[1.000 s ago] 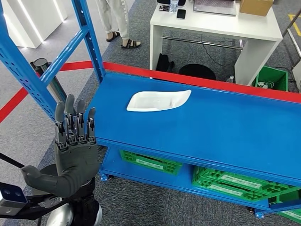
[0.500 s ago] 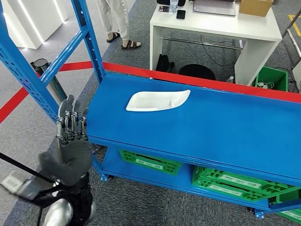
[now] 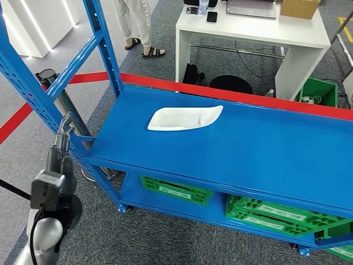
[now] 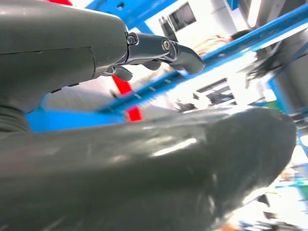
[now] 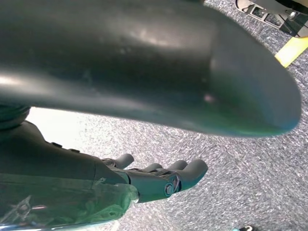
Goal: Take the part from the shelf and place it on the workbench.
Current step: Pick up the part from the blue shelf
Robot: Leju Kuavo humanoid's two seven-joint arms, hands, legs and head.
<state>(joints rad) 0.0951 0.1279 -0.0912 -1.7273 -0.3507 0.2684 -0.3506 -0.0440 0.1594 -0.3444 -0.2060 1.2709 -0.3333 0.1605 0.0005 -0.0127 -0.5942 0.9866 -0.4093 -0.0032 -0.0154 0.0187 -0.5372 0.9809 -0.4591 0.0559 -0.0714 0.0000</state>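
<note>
head view: left hand (image 3: pixel 62 144) empty, fingers apart, beside shelf (image 3: pixel 216 149).

Part (image 3: pixel 185 117) on shelf (image 3: pixel 250 149), crates (image 3: pixel 177 190) beneath

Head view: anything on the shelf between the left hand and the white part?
Nothing. In the head view, only bare blue shelf surface separates the left hand, at the shelf's corner, from the white part.

A lab or workshop space: grey carpet floor (image 3: pixel 175 237), blue steel shelf rack (image 3: pixel 233 149), green crates (image 3: pixel 177 190) beneath, red barrier belt (image 3: pixel 16 118), white desk (image 3: pixel 250 30) with laptop (image 3: pixel 251 8).
</note>
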